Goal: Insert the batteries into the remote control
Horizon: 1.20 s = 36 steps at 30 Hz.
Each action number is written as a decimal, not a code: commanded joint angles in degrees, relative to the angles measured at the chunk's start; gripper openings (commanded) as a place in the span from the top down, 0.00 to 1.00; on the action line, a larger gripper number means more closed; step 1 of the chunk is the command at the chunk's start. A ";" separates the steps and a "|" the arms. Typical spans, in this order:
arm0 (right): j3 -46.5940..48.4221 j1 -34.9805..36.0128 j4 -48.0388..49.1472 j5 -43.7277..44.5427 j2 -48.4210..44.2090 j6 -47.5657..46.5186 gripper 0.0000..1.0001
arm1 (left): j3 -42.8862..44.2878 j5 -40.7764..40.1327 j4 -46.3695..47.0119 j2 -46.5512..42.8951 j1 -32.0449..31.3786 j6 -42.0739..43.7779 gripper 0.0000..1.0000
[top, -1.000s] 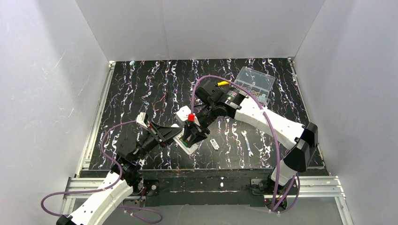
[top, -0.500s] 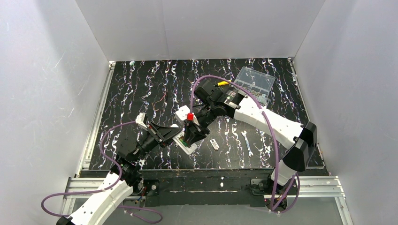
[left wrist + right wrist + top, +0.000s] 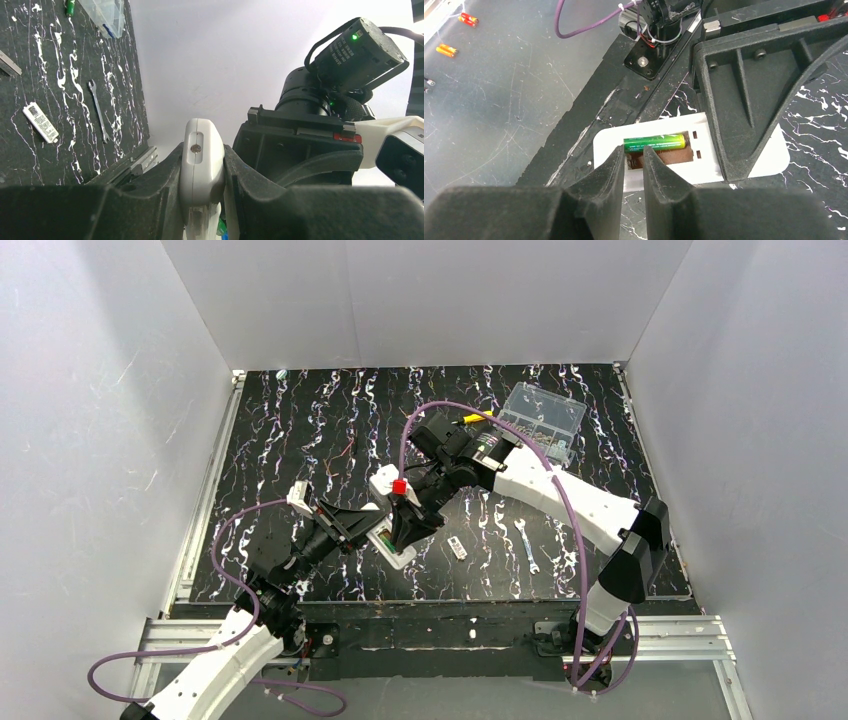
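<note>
1. Nearest to me, my left claw (image 3: 201,167) is pinching the remote control (image 3: 200,147) by its sides. The fingers are pressed hard on the white shell, and its lower end is lost behind my own black fingers.
2. The remote control sits back-up, low over the black marbled table (image 3: 300,430) just ahead of my bases, with its battery bay uncovered. Whether it rests on the table, I cannot tell.
3. My right claw (image 3: 634,157) hangs over it, tips down at the near slot of the bay. The fingers are a slit apart, and I cannot tell whether they grip anything. They hide only part of that slot.
4. One green battery (image 3: 655,142) lies lengthways in the far slot, just beyond my right fingertips.
5. From the top camera both claws partly cover the bay, and some green shows between them, with the remote's white end and edges.
6. Right of the remote and apart from it lies a small white-and-dark cover piece (image 3: 457,547), then a little spanner (image 3: 528,545).
7. Far right stands a clear compartment box (image 3: 545,418), its contents too small to name, with a yellow thing (image 3: 475,419) just beside it.
</note>
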 commanded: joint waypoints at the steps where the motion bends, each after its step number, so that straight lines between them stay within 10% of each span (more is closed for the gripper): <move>1: 1.67 0.90 1.24 1.31 1.63 1.36 0.75 | 3.90 -1.59 8.06 -1.08 -0.01 -1.32 1.00; 36: 1.26 0.90 11.48 14.32 4.42 18.75 0.78 | 3.12 -5.61 2.21 -3.76 -0.01 0.09 1.00</move>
